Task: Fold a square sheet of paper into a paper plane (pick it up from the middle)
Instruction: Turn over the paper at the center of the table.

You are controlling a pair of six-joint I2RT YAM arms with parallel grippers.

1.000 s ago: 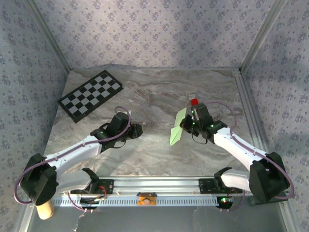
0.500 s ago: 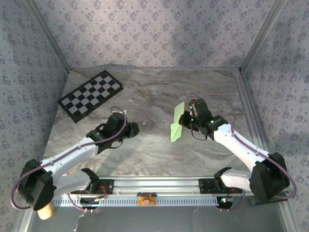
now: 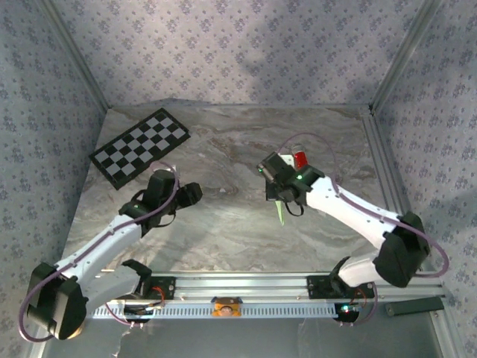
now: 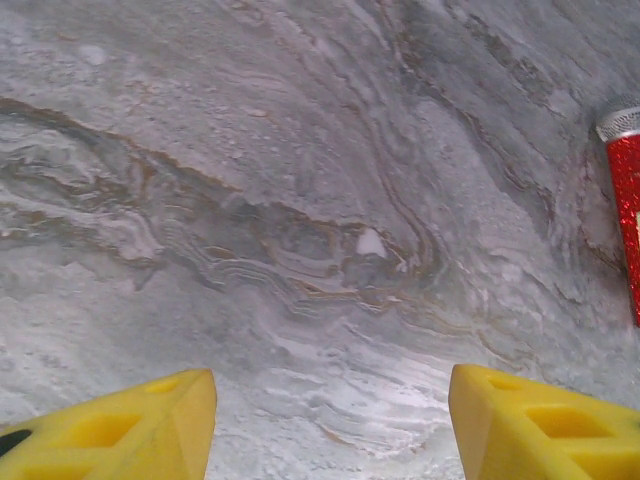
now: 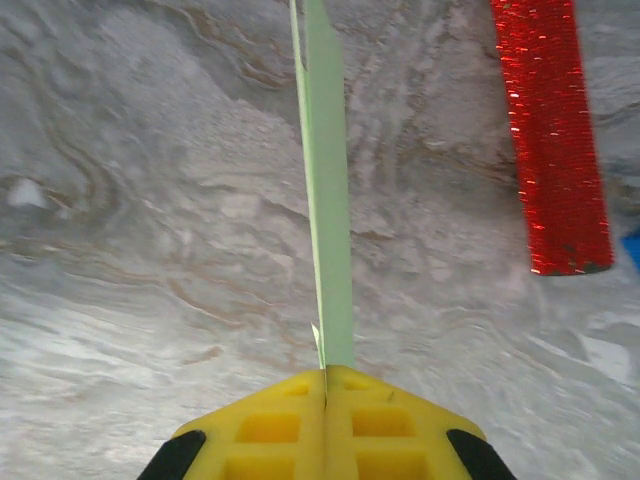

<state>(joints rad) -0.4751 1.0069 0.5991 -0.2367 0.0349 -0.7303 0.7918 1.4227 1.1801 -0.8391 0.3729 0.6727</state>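
The square sheet of paper stands folded into a slim light green paper plane (image 5: 328,200). It is seen edge-on in the right wrist view, stretching away from the fingers above the marble table. My right gripper (image 5: 326,372) is shut on its near end. From above, only a thin green sliver of the plane (image 3: 282,212) pokes out under the right gripper (image 3: 279,198), near the table's middle. My left gripper (image 4: 332,400) is open over bare marble, its yellow fingers (image 4: 150,425) wide apart with nothing between them. From above, the left gripper (image 3: 194,193) sits well left of the plane.
A red glittery tube (image 3: 300,158) lies just behind the right gripper; it also appears as the tube (image 5: 550,130) on the right and the tube (image 4: 625,200) at the frame edge. A black-and-white checkerboard (image 3: 140,146) lies at the back left. Metal rails edge the table.
The right arm swung left and back, turning the plane from flat-on to edge-on from above. The left gripper opened wider and drew back to the left.
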